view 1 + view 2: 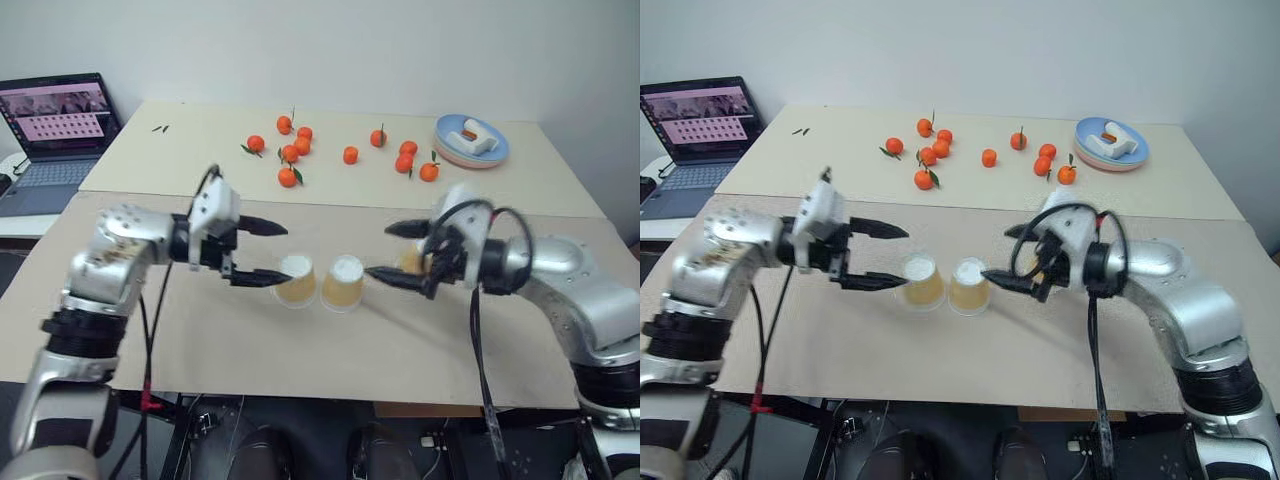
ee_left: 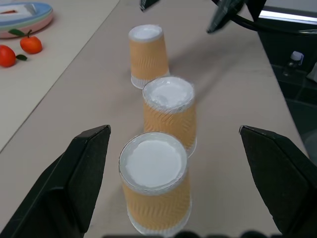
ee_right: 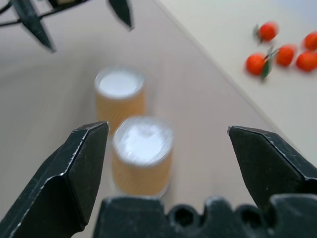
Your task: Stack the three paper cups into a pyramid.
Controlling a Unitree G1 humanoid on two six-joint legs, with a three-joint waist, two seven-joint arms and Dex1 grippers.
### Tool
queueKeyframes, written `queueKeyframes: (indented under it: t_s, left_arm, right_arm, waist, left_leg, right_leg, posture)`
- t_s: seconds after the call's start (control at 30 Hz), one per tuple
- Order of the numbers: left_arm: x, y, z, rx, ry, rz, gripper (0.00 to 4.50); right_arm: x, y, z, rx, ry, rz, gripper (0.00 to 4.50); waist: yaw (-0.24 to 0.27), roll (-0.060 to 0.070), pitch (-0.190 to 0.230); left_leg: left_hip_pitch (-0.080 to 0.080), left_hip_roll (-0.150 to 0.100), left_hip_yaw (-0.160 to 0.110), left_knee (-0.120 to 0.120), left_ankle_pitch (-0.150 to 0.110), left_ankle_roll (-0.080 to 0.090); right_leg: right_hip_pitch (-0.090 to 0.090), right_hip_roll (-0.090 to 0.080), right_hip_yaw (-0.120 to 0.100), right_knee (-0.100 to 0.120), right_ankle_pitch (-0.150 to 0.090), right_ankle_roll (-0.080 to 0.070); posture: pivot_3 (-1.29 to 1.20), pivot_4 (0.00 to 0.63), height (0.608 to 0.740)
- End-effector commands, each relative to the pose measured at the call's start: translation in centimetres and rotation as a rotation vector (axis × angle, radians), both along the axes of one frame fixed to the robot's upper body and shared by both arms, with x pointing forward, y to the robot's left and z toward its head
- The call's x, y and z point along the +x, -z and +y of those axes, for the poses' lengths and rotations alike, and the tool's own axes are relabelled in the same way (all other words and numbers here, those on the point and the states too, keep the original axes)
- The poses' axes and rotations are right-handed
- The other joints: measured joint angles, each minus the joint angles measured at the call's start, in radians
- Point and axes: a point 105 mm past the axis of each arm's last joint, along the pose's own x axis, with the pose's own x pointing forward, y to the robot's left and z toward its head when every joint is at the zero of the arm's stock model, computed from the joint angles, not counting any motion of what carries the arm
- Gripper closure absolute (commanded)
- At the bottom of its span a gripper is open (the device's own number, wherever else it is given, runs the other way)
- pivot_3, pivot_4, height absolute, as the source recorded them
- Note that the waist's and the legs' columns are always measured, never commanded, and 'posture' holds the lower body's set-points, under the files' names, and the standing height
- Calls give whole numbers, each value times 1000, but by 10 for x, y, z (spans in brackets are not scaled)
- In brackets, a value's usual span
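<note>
Item: three paper cups, upside down in a row at centre frame on the near table. Left cup (image 1: 296, 279) and middle cup (image 1: 343, 282) stand just beside each other; the third cup (image 2: 147, 54) sits partly hidden behind the right gripper (image 1: 398, 253). Left gripper (image 1: 262, 252) and right gripper both spread wide, holding nothing. Handling, as judged — light, thin-walled, easily crushed or tipped; grip mid-wall, gently. No pyramid yet — tangerines (image 1: 291, 153) at upper centre.

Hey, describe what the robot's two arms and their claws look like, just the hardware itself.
Both arms are silver-grey metal with rounded joint housings and black ribbed sections near the bottom. Each wrist carries a white block. The left claw and right claw each have two black, pointed, tapering fingers. Loose black cables loop around each wrist and hang below the arms.
</note>
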Motion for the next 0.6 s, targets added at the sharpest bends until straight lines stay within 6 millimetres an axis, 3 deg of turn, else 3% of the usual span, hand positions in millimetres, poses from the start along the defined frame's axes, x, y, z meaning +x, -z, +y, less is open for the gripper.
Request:
queueKeyframes:
  t_s: [0.03,0.13,0.2,0.3,0.43,0.6]
  left_arm:
    - [-10,-11,-3,0,27,-27,51]
    - [-11,-12,-4,-2,23,-26,51]
    - [-11,-14,-5,-14,11,-34,51]
    - [-8,-13,-8,-27,-13,-44,51]
    - [-13,-11,-10,-29,-10,-37,51]
    - [-16,-10,-10,-37,-25,-29,51]
  right_arm:
    - [1,-27,-32,34,90,-72,0]
    - [6,-11,-52,-61,153,-24,0]
    - [12,18,-67,-123,186,76,0]
    - [13,67,-69,-151,146,224,0]
    - [22,94,-78,-184,175,276,0]
    - [33,106,-81,-167,183,299,0]
  waist:
    - [6,0,0]
    - [8,0,0]
    - [5,0,0]
    - [2,0,0]
    - [-7,2,1]
    - [-5,2,1]
  left_leg:
    - [0,0,-1,0,0,0]
    - [0,0,-3,0,0,0]
    - [0,0,-3,0,0,0]
    - [0,0,-3,0,0,0]
    - [0,0,-2,1,0,0]
    - [1,0,-2,1,0,0]
  right_leg:
    - [1,0,-1,0,0,0]
    - [2,0,-3,-1,0,0]
    - [2,0,-2,-1,0,0]
    - [2,0,-2,-1,0,1]
    - [2,0,-1,0,0,1]
    - [1,1,0,1,-1,1]
  posture:
    - [0,150,680]
    - [0,150,680]
    - [0,150,680]
    - [0,150,680]
    - [0,150,680]
    - [0,150,680]
